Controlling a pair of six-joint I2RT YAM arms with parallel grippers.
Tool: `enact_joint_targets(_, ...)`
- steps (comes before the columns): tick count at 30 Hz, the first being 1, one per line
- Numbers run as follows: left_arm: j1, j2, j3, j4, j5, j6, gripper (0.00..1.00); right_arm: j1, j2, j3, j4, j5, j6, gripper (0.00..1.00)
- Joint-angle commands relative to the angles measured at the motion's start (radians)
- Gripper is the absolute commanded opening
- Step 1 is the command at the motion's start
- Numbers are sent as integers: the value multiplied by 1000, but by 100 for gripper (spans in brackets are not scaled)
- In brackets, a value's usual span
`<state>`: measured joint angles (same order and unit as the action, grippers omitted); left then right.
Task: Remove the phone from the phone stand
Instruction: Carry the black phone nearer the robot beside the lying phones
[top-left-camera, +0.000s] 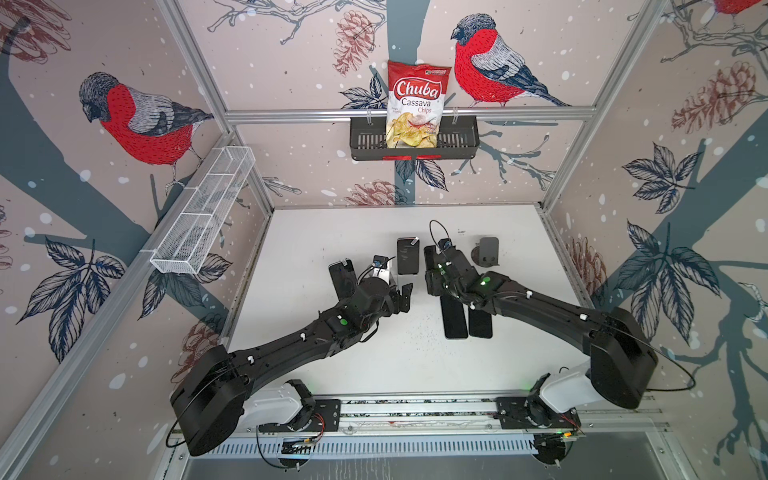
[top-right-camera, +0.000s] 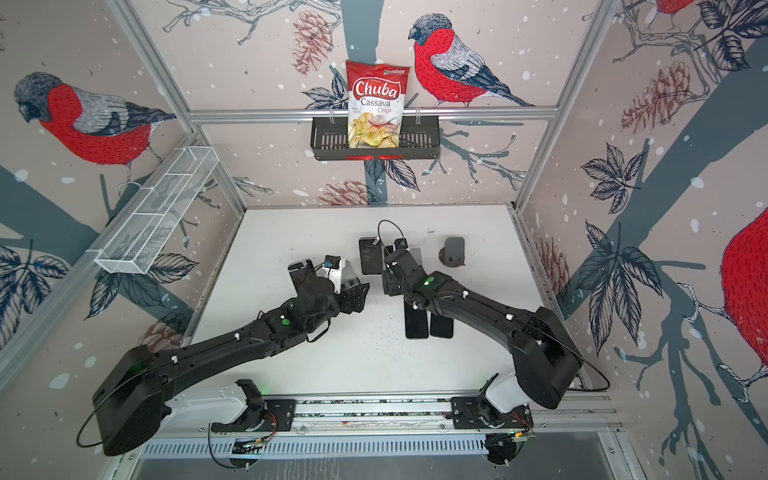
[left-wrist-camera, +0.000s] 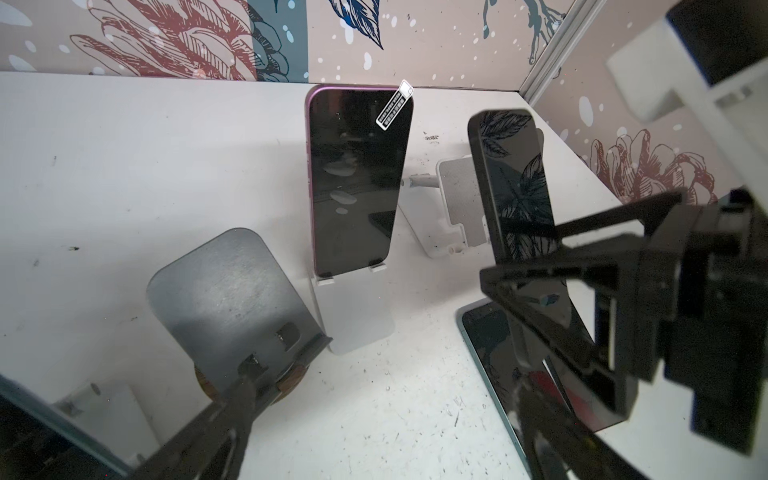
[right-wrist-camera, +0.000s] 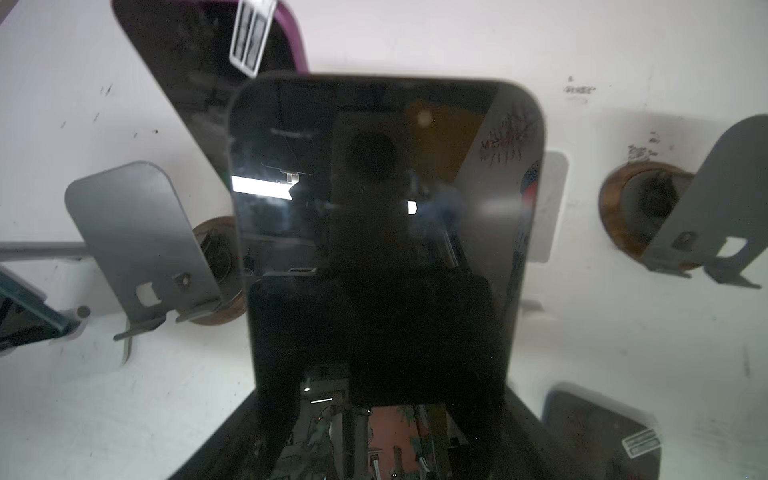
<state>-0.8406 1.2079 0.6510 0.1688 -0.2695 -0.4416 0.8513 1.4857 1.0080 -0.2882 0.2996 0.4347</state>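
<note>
While the right gripper pinches the black phone by its side edges near the lower end, that phone stands nearly upright, just to the right of the purple-rimmed phone in both top views. Directly behind it is a white stand, whose back plate shows past the phone's edge. Whether the phone's bottom edge touches that stand's lip is hidden by the fingers.

The purple-rimmed phone leans on its own white stand, its lower edge caught in two small hooks and a barcode tag stuck at an upper corner. Nearer the arm bases than the purple-rimmed phone, the left gripper hangs above the white table with its jaws spread wide and nothing between them.

An empty dark grey stand sits just beside the purple-rimmed phone, on the left arm's side. Further that way, another phone leans beside the left arm. Well to the right of the purple-rimmed phone, a second grey stand stands empty on its round base. Nearer the bases and to the right of the purple-rimmed phone, two dark phones lie flat side by side, partly under the right arm.

Beyond the purple-rimmed phone, on the back wall, a chips bag stands in a black basket.
</note>
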Motion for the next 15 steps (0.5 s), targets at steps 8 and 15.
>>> enact_joint_targets(8, -2, -80, -42, -49, -57, -61, 96, 126, 34, -42, -69, 47, 194, 73)
enact_joint_targets(15, -2, -150, -80, -60, -61, -72, 97, 181, 57, -88, -100, 37, 314, 73)
